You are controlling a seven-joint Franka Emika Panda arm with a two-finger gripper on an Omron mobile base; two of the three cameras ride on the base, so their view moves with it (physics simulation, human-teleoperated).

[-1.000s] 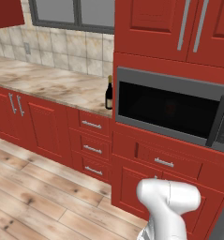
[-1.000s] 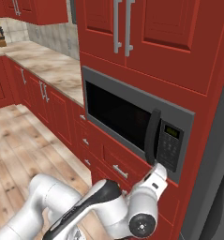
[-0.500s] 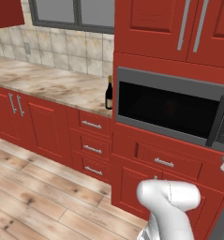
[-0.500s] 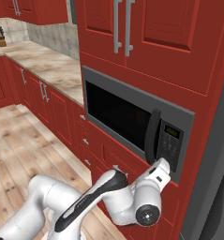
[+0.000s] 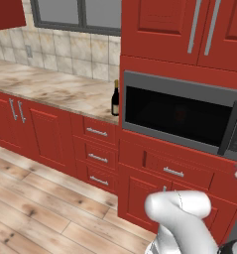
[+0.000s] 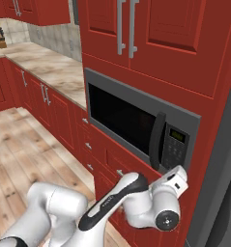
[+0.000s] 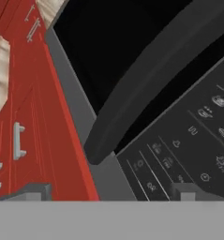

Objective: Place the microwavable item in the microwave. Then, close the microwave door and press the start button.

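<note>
Cabinets: red cabinets (image 5: 189, 30) run above and below the microwave, with drawers (image 5: 97, 132) to its left in the left base view.
Surface: a mottled stone surface (image 5: 50, 89) stretches left of the microwave, under a tiled wall.
Microwave: the microwave (image 6: 136, 120) is built into the red cabinets; its control panel (image 6: 175, 144) sits on its right side.
Door: the microwave door (image 5: 174, 115) is shut flat against the box, its black window dark and its vertical bar handle (image 6: 157, 140) beside the panel.
Arm: the white arm (image 6: 112, 205) reaches up toward the lower right corner of the microwave.
Bottle: a dark wine bottle (image 5: 116, 100) stands upright on the surface, just beside the microwave's left edge.
Hand: the hand (image 6: 177, 177) sits just below the control panel and holds nothing; its fingertips (image 7: 182, 192) show apart at the bottom of the hand view, close to the panel's buttons, though contact cannot be told.
Tumbler: behind the black window, a faint reddish shape inside can be made out.
</note>
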